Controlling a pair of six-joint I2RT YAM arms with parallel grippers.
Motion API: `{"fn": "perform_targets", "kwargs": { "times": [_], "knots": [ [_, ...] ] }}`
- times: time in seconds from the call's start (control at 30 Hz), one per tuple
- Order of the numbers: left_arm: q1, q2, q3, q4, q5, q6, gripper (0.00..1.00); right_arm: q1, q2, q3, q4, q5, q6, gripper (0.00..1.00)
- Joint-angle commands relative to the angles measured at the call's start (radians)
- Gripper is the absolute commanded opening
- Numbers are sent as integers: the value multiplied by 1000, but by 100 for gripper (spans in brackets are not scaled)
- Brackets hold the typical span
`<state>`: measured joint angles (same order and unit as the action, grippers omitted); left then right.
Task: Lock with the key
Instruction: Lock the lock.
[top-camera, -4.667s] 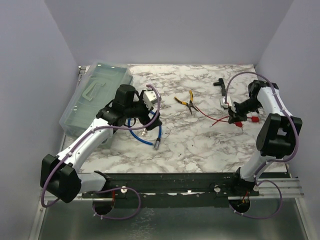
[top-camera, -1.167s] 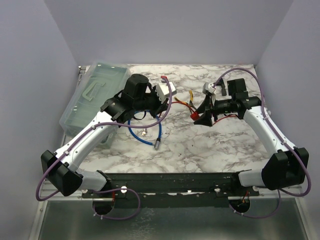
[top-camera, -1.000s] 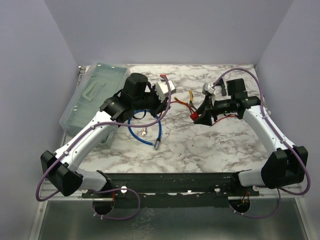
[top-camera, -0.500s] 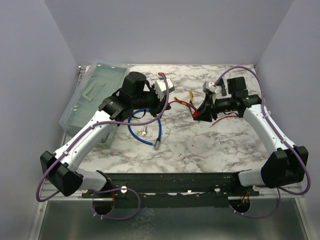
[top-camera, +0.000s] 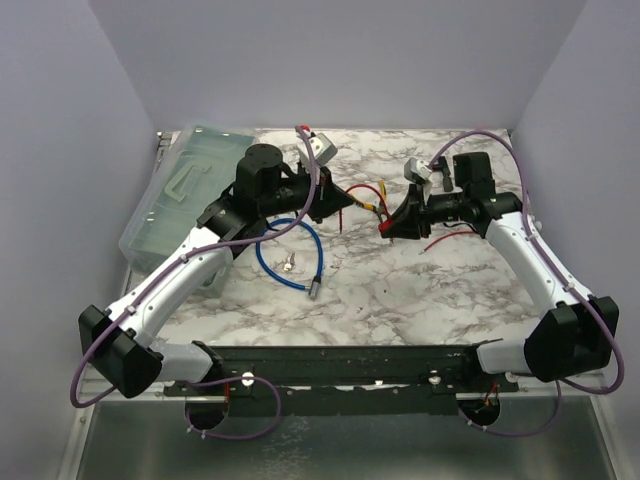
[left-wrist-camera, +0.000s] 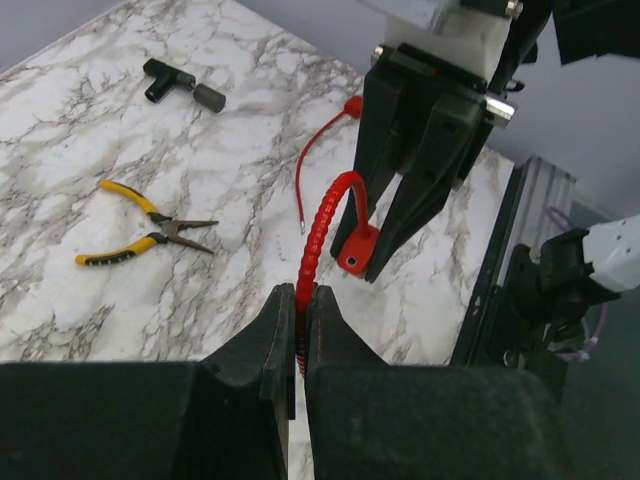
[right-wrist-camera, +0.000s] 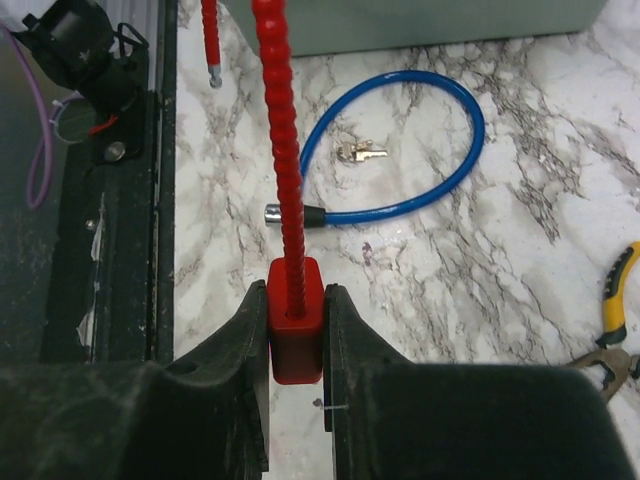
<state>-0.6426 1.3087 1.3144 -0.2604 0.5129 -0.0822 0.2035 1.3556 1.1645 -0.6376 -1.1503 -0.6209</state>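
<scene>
A red ribbed cable lock hangs above the table between my two arms. My left gripper (left-wrist-camera: 300, 295) is shut on its red cable (left-wrist-camera: 318, 225), which arches over to the red lock body (left-wrist-camera: 357, 250). My right gripper (right-wrist-camera: 297, 300) is shut on that lock body (right-wrist-camera: 296, 335), and the cable (right-wrist-camera: 280, 120) rises straight out of its top. In the top view the left gripper (top-camera: 335, 203) and right gripper (top-camera: 385, 228) face each other over the table's middle. The key (right-wrist-camera: 358, 152), a small silver bunch, lies on the table inside a blue cable loop (right-wrist-camera: 440, 180).
A clear plastic box (top-camera: 190, 190) stands at the back left. Yellow-handled pliers (left-wrist-camera: 140, 230) lie behind the grippers. A thin red wire (left-wrist-camera: 315, 150) and a black T-shaped part (left-wrist-camera: 175, 85) lie further right. The blue cable (top-camera: 315, 245) and keys (top-camera: 289, 263) lie under the left arm.
My right gripper's jaws have closed onto the red lock body. My left arm has swung up and back with the red cable, its wrist turning toward the right gripper.
</scene>
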Motion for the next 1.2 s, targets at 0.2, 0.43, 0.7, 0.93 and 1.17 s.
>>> {"fn": "perform_targets", "kwargs": {
  "times": [0.2, 0.43, 0.7, 0.93, 1.17],
  "knots": [
    [-14, -20, -86, 497, -53, -359, 0, 97, -55, -46, 266, 26, 253, 0],
    [-24, -15, -117, 580, -73, -410, 0, 116, -71, -79, 384, 7, 365, 0],
    [-29, -12, -142, 598, -81, -406, 0, 134, -92, -109, 502, -5, 499, 0],
    [-30, -6, -151, 599, -79, -394, 0, 137, -102, -111, 552, -18, 553, 0],
    [-30, 0, -161, 599, -73, -369, 0, 143, -120, -112, 553, -29, 555, 0]
  ]
}}
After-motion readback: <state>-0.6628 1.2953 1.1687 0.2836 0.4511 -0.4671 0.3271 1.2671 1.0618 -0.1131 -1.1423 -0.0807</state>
